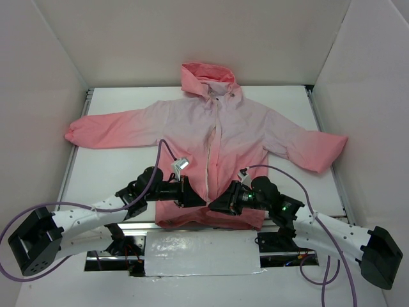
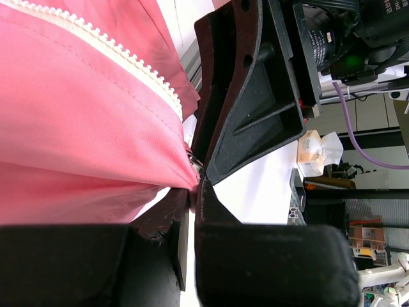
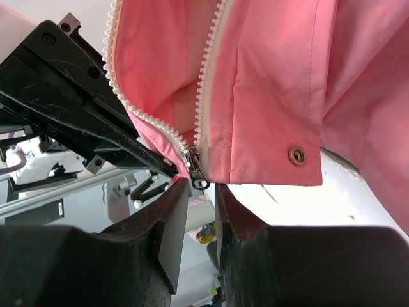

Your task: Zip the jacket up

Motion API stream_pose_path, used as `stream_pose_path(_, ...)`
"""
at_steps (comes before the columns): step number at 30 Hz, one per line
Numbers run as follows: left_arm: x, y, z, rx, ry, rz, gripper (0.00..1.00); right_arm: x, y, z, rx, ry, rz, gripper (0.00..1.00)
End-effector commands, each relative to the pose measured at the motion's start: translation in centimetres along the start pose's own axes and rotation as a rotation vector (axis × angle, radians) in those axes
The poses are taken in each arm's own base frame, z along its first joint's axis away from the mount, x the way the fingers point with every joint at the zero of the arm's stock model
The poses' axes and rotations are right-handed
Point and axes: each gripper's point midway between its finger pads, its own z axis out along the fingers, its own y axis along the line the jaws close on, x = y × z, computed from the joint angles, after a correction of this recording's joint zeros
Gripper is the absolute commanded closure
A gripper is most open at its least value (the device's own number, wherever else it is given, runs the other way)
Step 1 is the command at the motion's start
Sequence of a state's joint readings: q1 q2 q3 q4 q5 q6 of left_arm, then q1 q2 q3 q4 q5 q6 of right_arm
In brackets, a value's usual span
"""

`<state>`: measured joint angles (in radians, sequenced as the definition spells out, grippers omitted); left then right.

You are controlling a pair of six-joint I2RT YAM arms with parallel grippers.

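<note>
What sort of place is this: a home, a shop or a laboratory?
Probably a robotics laboratory: white panels wall in the table, and the left wrist view shows cluttered equipment shelves.

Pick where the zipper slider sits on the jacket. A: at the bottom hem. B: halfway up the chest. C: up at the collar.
A: the right wrist view shows the slider at the bottom edge of the jacket, with the teeth above it parted.
</note>
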<state>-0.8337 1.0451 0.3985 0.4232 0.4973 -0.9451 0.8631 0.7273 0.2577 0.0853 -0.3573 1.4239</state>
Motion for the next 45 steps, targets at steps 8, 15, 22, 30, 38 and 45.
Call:
stream_pose_path(8, -0.3, -1.5, 0.3, 0.065, 0.005, 0.052, 1.00, 0.0, 2.2, -0.1, -0.101, 0.018, -0.001, 0.69)
stream_pose_path(15, -0.5, -1.6, 0.6, 0.070, 0.010, 0.056, 1.00, -0.4, 1.8, -0.2, -0.096, 0.012, -0.002, 0.72)
stream_pose_path(22, -0.9, -2.0, 0.7, 0.076, 0.003, 0.064, 1.00, -0.8, 0.2, 0.1, -0.064, 0.007, 0.009, 0.77)
stream_pose_path(30, -0.8, -2.0, 0.7, 0.079, 0.007, 0.059, 1.00, -1.2, 0.2, 0.3, -0.063, 0.011, -0.005, 0.92)
stream_pose_path(38, -0.9, -2.0, 0.9, 0.077, 0.009, 0.059, 1.00, -1.3, 1.2, 0.8, -0.077, 0.028, -0.061, 1.00)
stream_pose_path(45, -0.9, -1.9, 1.0, 0.073, 0.016, 0.059, 1.00, -2.3, 2.6, 0.5, -0.122, -0.038, -0.158, 1.00)
